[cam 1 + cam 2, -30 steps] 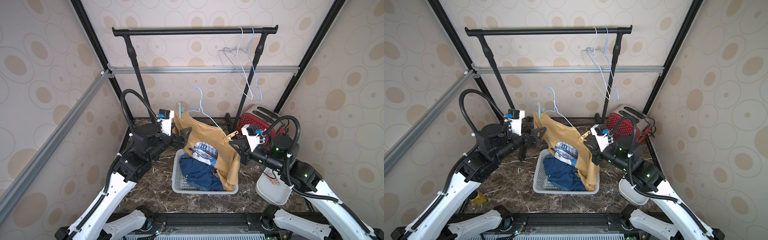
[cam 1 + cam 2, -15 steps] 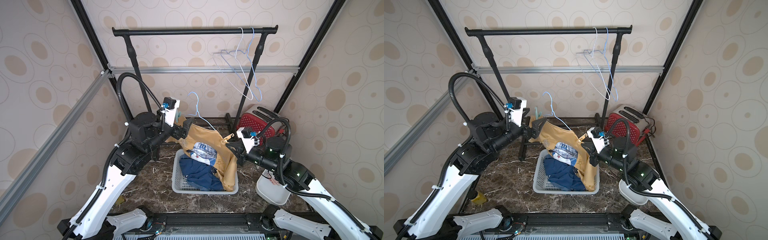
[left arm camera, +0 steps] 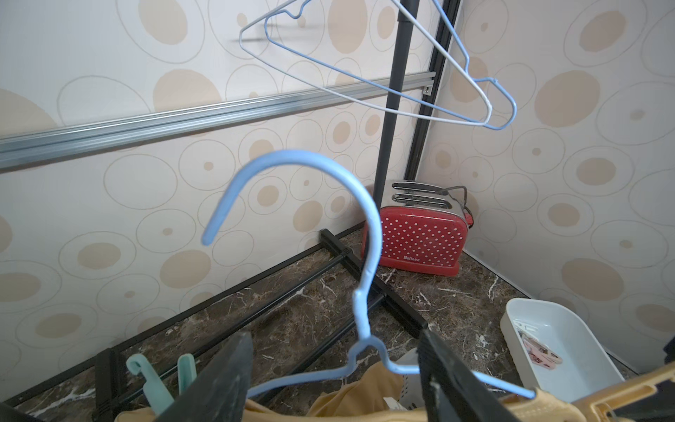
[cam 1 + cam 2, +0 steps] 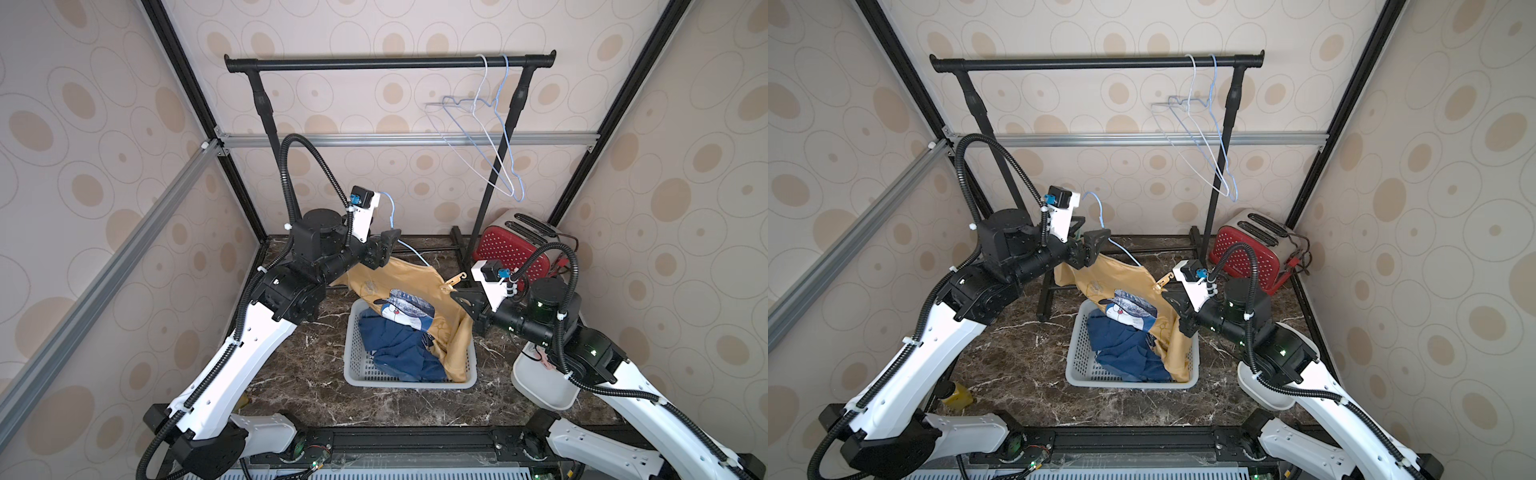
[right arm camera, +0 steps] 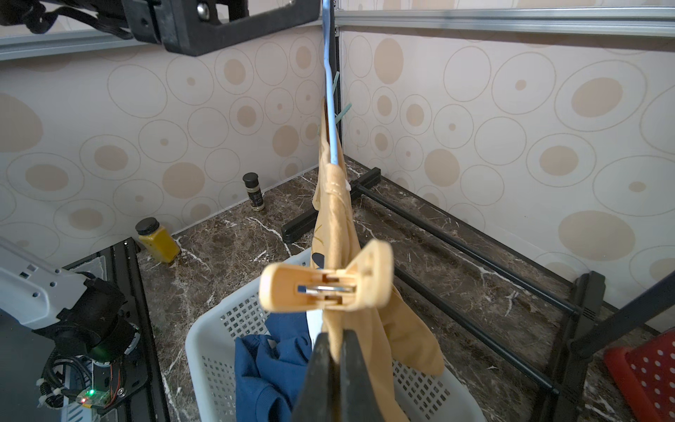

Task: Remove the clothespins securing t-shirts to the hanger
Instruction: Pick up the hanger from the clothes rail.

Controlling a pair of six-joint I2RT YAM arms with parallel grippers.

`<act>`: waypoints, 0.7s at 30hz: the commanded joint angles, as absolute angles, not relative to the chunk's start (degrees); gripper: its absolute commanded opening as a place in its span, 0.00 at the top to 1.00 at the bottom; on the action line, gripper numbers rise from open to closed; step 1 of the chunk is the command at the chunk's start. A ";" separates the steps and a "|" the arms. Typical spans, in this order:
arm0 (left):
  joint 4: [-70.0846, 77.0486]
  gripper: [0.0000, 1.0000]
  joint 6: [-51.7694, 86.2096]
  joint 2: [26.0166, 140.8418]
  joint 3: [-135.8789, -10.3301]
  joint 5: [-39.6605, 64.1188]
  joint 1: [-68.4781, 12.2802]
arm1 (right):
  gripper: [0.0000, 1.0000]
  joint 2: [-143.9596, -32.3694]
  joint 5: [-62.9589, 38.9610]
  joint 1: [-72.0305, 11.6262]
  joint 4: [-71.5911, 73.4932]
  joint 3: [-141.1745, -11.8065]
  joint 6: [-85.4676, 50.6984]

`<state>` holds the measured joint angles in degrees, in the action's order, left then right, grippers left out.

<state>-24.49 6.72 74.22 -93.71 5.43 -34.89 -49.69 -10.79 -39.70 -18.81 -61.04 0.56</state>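
Since a second ago the left jaws have climbed from the shirt's side up to the neck of the blue hanger. They stand wide, one on each side of its wire. On this hanger the tan clothespin bites the yellow t-shirt at the right end, and a teal clothespin sits at the other shoulder, just beside the left jaws. The right jaws are pressed together on the yellow cloth directly under the tan clothespin. The shirt's lower part falls into the grey basket on the counter, over the blue t-shirts. A white tray holds pinkish clothespins.
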 commanded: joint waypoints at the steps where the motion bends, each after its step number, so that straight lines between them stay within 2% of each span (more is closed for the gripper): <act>1: -23.54 0.33 8.83 75.09 -97.40 7.26 -34.94 | 1.00 -48.52 -11.69 -39.97 -15.92 -60.60 1.68; 12: -21.71 0.69 11.05 76.29 -97.65 8.08 -34.90 | 1.00 -47.97 -10.99 -39.93 -16.94 -59.80 2.74; 17: -21.02 0.76 11.84 76.29 -97.38 8.43 -34.89 | 1.00 -47.81 -11.05 -39.94 -16.73 -59.33 3.06; 21: -20.74 0.86 12.22 76.29 -97.20 8.61 -34.90 | 1.00 -48.15 -11.09 -39.99 -17.24 -59.34 3.47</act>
